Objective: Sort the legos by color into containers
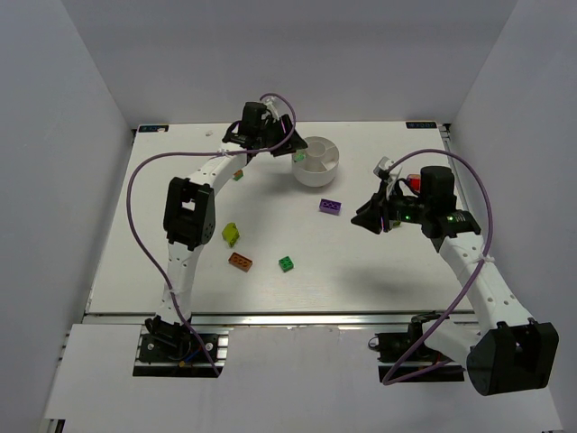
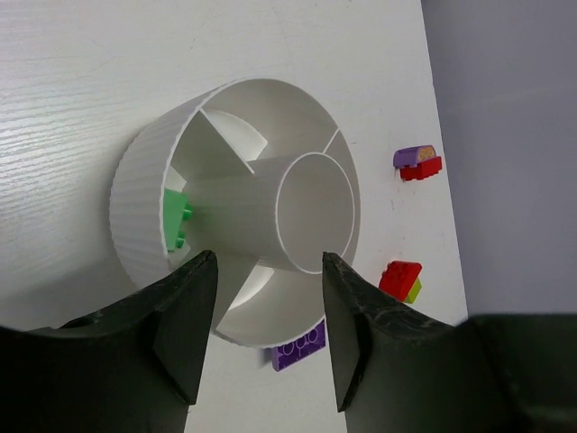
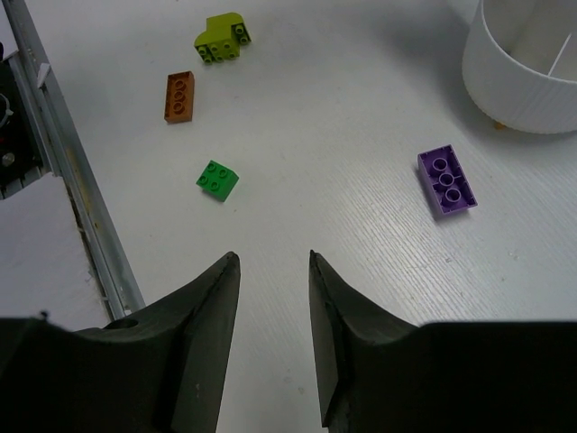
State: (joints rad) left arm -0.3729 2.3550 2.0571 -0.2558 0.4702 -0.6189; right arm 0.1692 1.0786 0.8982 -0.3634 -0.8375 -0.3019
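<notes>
our left gripper [image 2: 269, 262] hangs over the white dish [image 2: 135, 207], fingers spread with nothing between them. a green brick [image 2: 174, 219] lies in one wedge of the dish, and a red brick [image 2: 400, 278] sits near it on the table [image 3: 315, 135]. our right gripper [image 3: 273, 262] is spread and empty too, above the table, where a purple brick [image 3: 445, 180], a loose green brick [image 3: 217, 179], an orange brick [image 3: 178, 96] and a yellow-green brick [image 3: 222, 38] lie apart.

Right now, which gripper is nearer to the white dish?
Left. The left gripper hovers right at the white dish, with its open jaws framing the dish's middle in its wrist view. The right gripper is well off to the dish's right, by the purple lego.
</notes>
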